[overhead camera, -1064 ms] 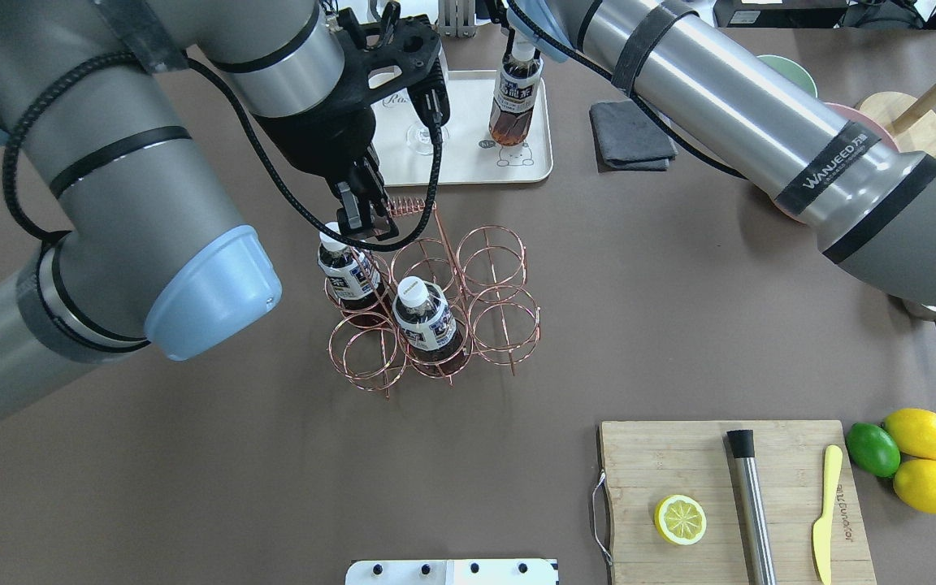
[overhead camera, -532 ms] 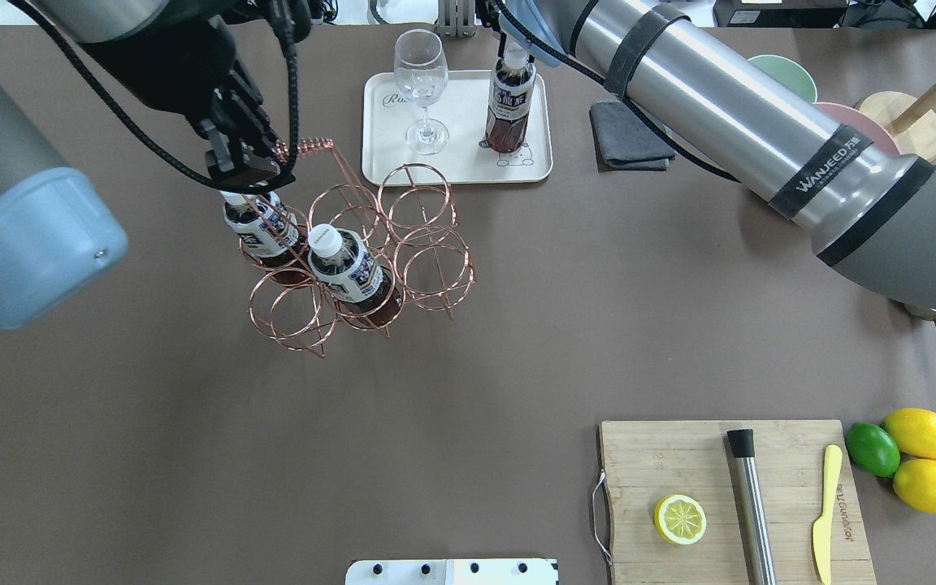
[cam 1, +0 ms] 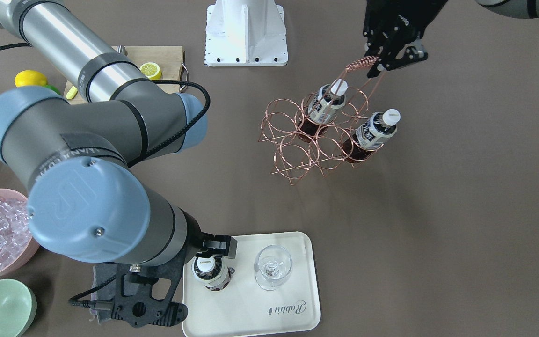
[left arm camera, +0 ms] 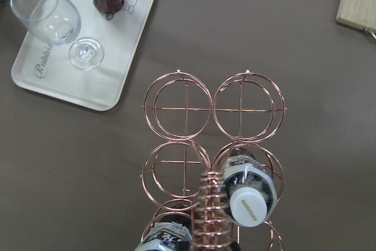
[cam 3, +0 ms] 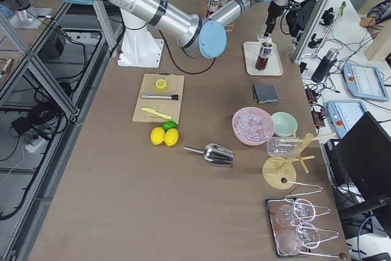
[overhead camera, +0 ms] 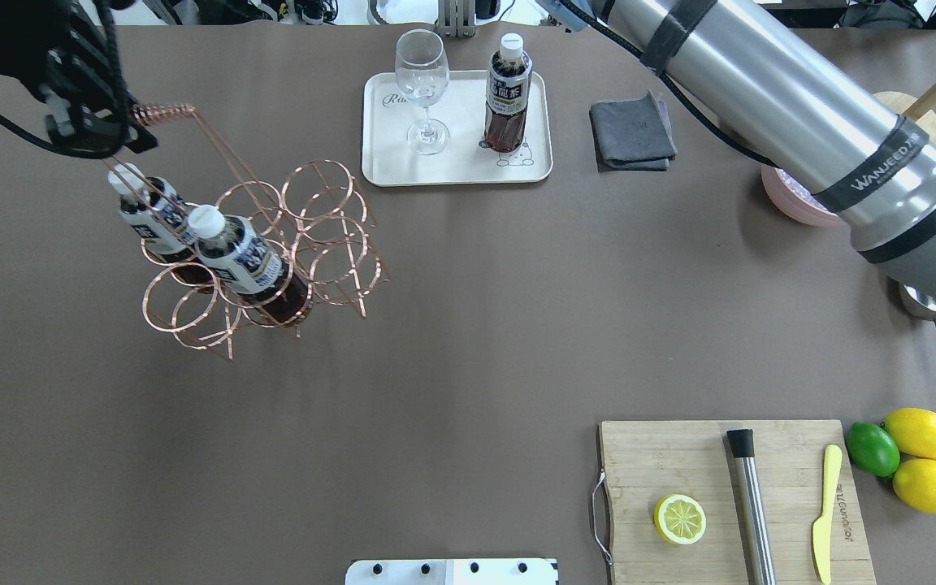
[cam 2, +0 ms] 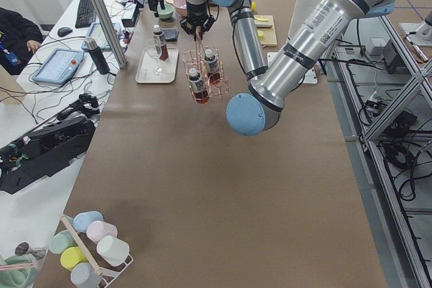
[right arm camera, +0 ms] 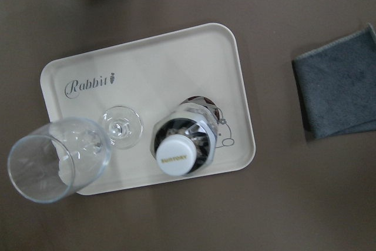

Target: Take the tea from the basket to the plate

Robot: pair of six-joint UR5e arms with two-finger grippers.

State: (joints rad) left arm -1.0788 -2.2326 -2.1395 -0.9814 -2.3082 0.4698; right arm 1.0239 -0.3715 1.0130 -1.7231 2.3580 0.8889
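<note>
Fingers of the left gripper (cam 1: 378, 64) clamped on the coil (cam 1: 362, 62) of the basket (left arm camera: 184, 109) handle; right gripper (cam 1: 213, 255) above the plate (overhead camera: 460, 166), finger state not discernible. One tea (overhead camera: 507, 101) stands on the plate, and two tea bottles (overhead camera: 244, 260) lean in basket rings. Judged rigid, smooth-sided and moderately heavy, best gripped at the neck under the cap

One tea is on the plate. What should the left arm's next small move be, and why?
Probably lower the basket steadily and release it. The left gripper is shut on its coiled handle, two other teas sit in its rings, and one tea already stands on the plate. The basket is off the table.
</note>
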